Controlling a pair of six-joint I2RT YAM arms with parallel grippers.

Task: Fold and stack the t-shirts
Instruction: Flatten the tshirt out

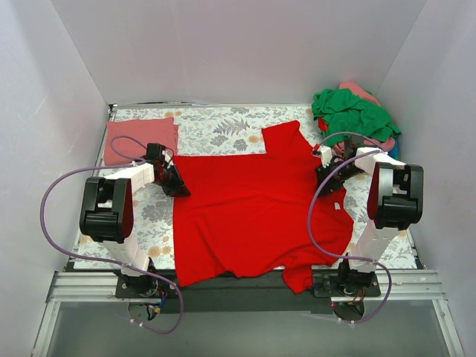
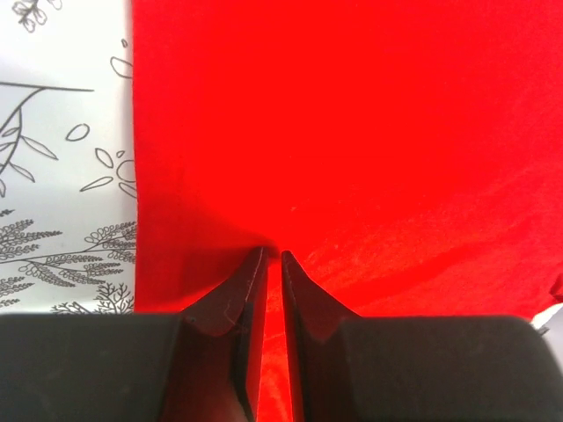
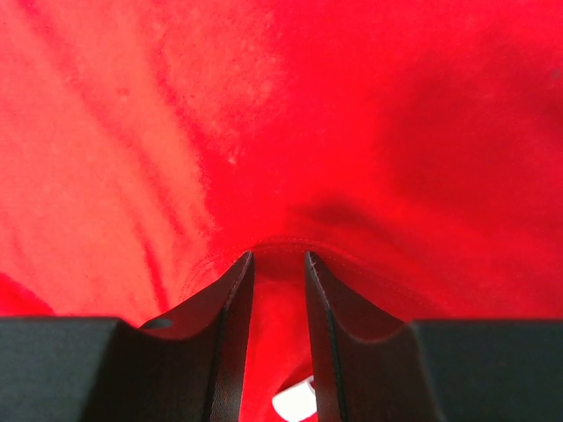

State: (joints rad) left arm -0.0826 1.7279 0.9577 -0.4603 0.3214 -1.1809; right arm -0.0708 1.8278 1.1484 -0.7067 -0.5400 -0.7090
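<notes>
White walls box in a worktop (image 1: pixel 223 128) draped with a floral grey cloth. A red tee (image 1: pixel 253 216) lies spread over the middle of it. One sleeve reaches out toward 1 o'clock, and the near side spills over the worktop's edge at 6 o'clock.

The left arm (image 1: pixel 111 208) reaches in from 8 o'clock. Its left jaws sit at the tee's 10 o'clock corner, where red cloth meets the floral print. In the left wrist view the fingers (image 2: pixel 233 303) are clenched almost together on a thin pinch of the red tee, and the cloth puckers toward their tips.

The right arm (image 1: pixel 390 197) comes in from 4 o'clock. Its right jaws are at the tee's 2 o'clock edge, below the sleeve. In the right wrist view its fingers (image 3: pixel 220 308) are closed on the tee by its stitched neckline, with a slightly wider gap than on the left. A white tag (image 3: pixel 295 400) shows low between them.

A salmon tee (image 1: pixel 141 139) lies folded flat at 10 o'clock, just beside the left jaws but apart from the red tee.

A loose heap sits at 2 o'clock. It has a green tee (image 1: pixel 349 113) on top, a pink tee (image 1: pixel 358 91) behind it, and a sliver of blue (image 1: pixel 393 149) at its right side.
</notes>
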